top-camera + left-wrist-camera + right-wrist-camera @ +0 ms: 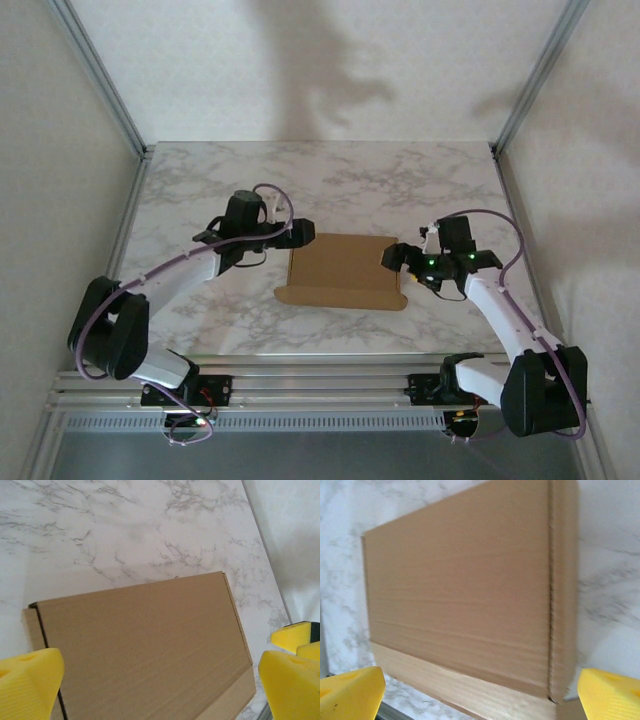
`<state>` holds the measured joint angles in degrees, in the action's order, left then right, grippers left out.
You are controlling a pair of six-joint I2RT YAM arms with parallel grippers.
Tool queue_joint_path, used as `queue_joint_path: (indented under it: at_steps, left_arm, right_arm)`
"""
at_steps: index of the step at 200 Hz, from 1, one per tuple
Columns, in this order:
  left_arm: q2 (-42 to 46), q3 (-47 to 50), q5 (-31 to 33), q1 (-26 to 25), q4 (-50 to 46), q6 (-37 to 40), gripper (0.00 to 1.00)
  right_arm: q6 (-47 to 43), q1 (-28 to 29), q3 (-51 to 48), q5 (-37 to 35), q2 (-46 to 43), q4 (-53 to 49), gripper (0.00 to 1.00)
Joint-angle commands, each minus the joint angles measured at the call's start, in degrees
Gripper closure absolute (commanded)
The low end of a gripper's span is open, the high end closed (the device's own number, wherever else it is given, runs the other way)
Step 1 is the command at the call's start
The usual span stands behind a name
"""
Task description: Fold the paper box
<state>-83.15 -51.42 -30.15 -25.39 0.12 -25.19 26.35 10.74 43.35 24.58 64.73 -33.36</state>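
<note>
1. You have the paper box (345,265) lying flat in the middle of the marble table (200,190), between the two arms. Its broad top panel faces up.
2. Judging by its shape, most of the folding is done. The top panel sits level over the body, and the right wrist view shows a creased side wall (565,580) standing at its edge.
3. What looks left is the front flap (340,298). This paler strip juts out along the box's near edge and seems to lie on the table rather than tucked in. You can't tell from here whether the side tabs are seated.
4. Your left gripper (298,235) is at the box's far left corner. Its yellow fingers (30,680) are spread wide and hold nothing.
5. Your right gripper (396,258) is at the box's right edge. Its fingers (350,692) are also wide apart and empty, and contact with the cardboard can't be judged.
6. You'll probably need to lift and tuck that strip to finish.
</note>
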Motion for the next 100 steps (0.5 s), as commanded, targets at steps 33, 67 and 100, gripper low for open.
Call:
queue_joint_path:
  at_steps: [33, 67, 100]
  left_arm:
    - [3.52, 9.83, -1.63, -0.48, -6.93, -1.04, 0.01]
    - [3.54, 12.38, -3.32, -2.24, -3.01, -3.57, 0.01]
    - [1.84, 12.22, -4.12, -2.78, -0.64, -4.19, 0.01]
  right_arm:
    - [-1.03, 0.02, -2.95, 1.75, 1.53, 0.72, 0.01]
    - [-0.6, 0.28, -3.53, 2.93, 3.51, 4.21, 0.01]
    - [-0.88, 0.58, -3.71, 3.08, 5.08, 6.48, 0.01]
